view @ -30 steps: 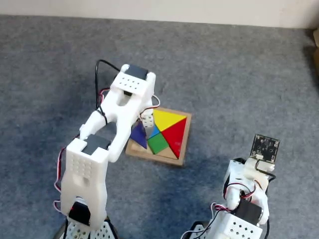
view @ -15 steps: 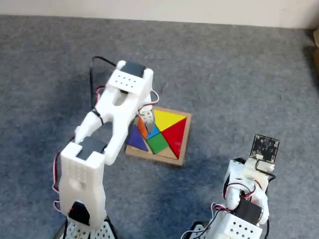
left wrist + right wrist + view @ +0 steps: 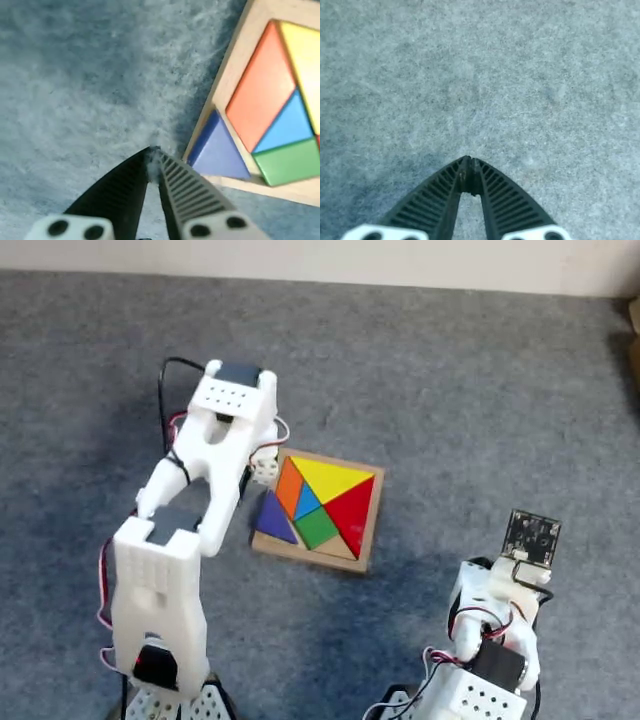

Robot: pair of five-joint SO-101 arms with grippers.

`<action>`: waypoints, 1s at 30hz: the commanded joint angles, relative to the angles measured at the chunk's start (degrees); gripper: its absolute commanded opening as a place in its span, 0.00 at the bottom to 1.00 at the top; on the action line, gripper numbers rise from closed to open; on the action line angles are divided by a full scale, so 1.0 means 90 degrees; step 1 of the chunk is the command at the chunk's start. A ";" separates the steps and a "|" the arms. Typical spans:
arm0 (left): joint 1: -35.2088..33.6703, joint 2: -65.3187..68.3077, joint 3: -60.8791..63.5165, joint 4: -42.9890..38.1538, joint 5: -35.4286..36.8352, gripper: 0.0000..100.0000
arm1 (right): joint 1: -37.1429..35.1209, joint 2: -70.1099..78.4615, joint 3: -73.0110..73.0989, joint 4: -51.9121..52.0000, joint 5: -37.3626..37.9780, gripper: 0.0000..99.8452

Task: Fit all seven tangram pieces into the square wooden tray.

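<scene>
The square wooden tray (image 3: 366,530) lies mid-table with orange (image 3: 290,486), yellow (image 3: 336,480), red (image 3: 352,512), blue (image 3: 308,505) and green (image 3: 318,528) pieces flat inside. A purple triangle (image 3: 272,518) sits at the tray's left corner, overlapping the rim (image 3: 235,65). In the left wrist view the purple triangle (image 3: 216,154) lies beside the orange piece (image 3: 262,92). My left gripper (image 3: 152,152) is shut on nothing, over carpet just left of the tray. My right gripper (image 3: 469,166) is shut above bare carpet.
Grey carpet (image 3: 450,370) covers the table all round the tray. The left arm (image 3: 215,455) stretches from the front left up to the tray's left side. The right arm (image 3: 500,620) is folded at the front right.
The left arm has drawn back to the left, off the tray, uncovering the orange piece. The purple triangle stays at the left rim. The right arm has not moved.
</scene>
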State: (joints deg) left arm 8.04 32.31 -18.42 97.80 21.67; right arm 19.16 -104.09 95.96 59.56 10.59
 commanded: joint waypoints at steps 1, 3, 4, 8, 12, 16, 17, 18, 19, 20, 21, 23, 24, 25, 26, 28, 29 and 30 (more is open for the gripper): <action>-0.0005 0.0063 -0.0054 -0.0088 -0.0195 0.00 | 0.0083 -0.0093 0.0601 -0.0132 0.0000 0.01; 0.0142 0.0083 -0.0024 -0.0078 -0.0195 0.00 | 0.0083 -0.0093 0.0601 -0.0132 0.0000 0.01; 0.0200 0.0093 -0.0015 -0.0068 -0.0195 0.00 | 0.0083 -0.0093 0.0601 -0.0132 0.0000 0.01; 0.0474 0.0112 0.0005 -0.0039 -0.0186 0.00 | 0.0083 -0.0093 0.0601 -0.0132 0.0000 0.01; 0.0757 0.0112 0.0171 -0.0078 -0.0166 0.00 | 0.0083 -0.0093 0.0601 -0.0132 0.0000 0.01; 0.1079 0.0122 0.0210 -0.0078 -0.0156 0.00 | 0.0083 -0.0093 0.0601 -0.0132 0.0000 0.01; 0.1118 0.0122 0.0210 -0.0078 -0.0156 0.00 | 0.0083 -0.0093 0.0601 -0.0132 0.0000 0.01; 0.1138 0.0122 0.0210 -0.0078 -0.0156 0.00 | 0.0083 -0.0093 0.0601 -0.0132 0.0000 0.01; 0.1167 0.0122 0.0210 -0.0078 -0.0156 0.00 | 0.0083 -0.0093 0.0601 -0.0132 0.0000 0.01; 0.1206 0.0122 0.0210 -0.0078 -0.0156 0.00 | 0.0083 -0.0093 0.0601 -0.0132 0.0000 0.01; 0.1216 0.0122 0.0210 -0.0059 -0.0156 0.00 | 0.0083 -0.0093 0.0601 -0.0132 0.0000 0.01; 0.1284 0.0122 0.0210 -0.0039 -0.0156 0.00 | 0.0083 -0.0093 0.0601 -0.0132 0.0000 0.01; 0.1284 0.0112 0.0210 -0.0029 -0.0156 0.00 | 0.0083 -0.0093 0.0601 -0.0132 0.0000 0.01; 0.1294 0.0093 0.0210 -0.0029 -0.0156 0.00 | 0.0083 -0.0093 0.0601 -0.0132 0.0000 0.01; 0.1284 0.0063 0.0210 -0.0029 -0.0156 0.00 | 0.0083 -0.0093 0.0601 -0.0132 0.0000 0.01; 0.1236 0.0034 0.0161 -0.0020 -0.0156 0.00 | 0.0083 -0.0093 0.0601 -0.0132 0.0000 0.01; 0.1187 0.0005 0.0161 -0.0010 -0.0156 0.00 | 0.0083 -0.0093 0.0601 -0.0132 0.0000 0.01; 0.1148 -0.0083 0.0161 0.0020 -0.0156 0.00 | 0.0083 -0.0093 0.0601 -0.0132 0.0000 0.01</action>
State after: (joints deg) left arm 18.59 34.07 -16.31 97.36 20.18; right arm 19.16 -104.09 95.96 59.56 10.59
